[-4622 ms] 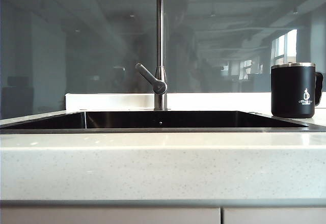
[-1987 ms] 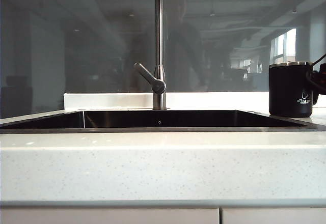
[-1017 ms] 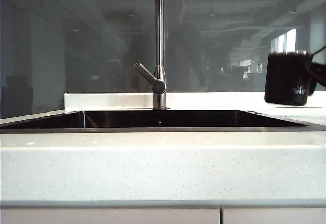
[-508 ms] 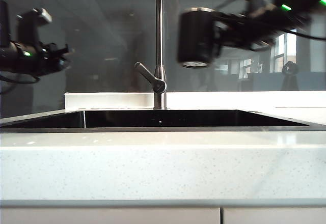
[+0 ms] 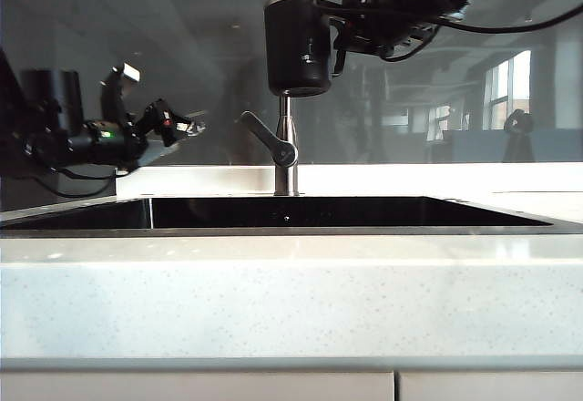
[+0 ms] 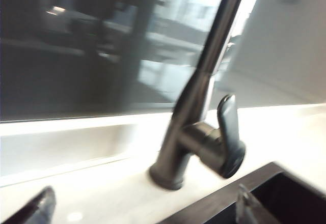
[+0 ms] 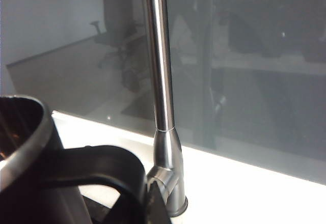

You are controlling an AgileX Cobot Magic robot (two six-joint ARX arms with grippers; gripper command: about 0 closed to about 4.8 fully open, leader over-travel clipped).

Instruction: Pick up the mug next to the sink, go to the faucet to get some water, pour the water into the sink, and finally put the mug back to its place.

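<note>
The matte black mug (image 5: pixel 298 46) hangs upright high over the sink (image 5: pixel 291 213), right in front of the faucet (image 5: pixel 286 150) pipe. My right gripper (image 5: pixel 341 29) reaches in from the upper right and is shut on the mug's handle (image 7: pixel 102 165). The right wrist view shows the mug (image 7: pixel 23 152) and the steel faucet (image 7: pixel 162 91) close behind it. My left gripper (image 5: pixel 182 128) hovers left of the faucet lever (image 5: pixel 270 141), open and empty. In the left wrist view its fingertips (image 6: pixel 36 210) stand wide apart before the faucet (image 6: pixel 201 96) and lever (image 6: pixel 228 132).
A dark glass wall (image 5: pixel 137 64) runs behind the faucet. A speckled white countertop (image 5: pixel 291 292) surrounds the sink, with a low white ledge (image 5: pixel 410 179) at the back. The sink's corner (image 6: pixel 293 193) shows under the left gripper.
The right arm carried the mug left, from beside the faucet pipe to in front of it. The left arm moved right toward the lever and its gripper opened.
</note>
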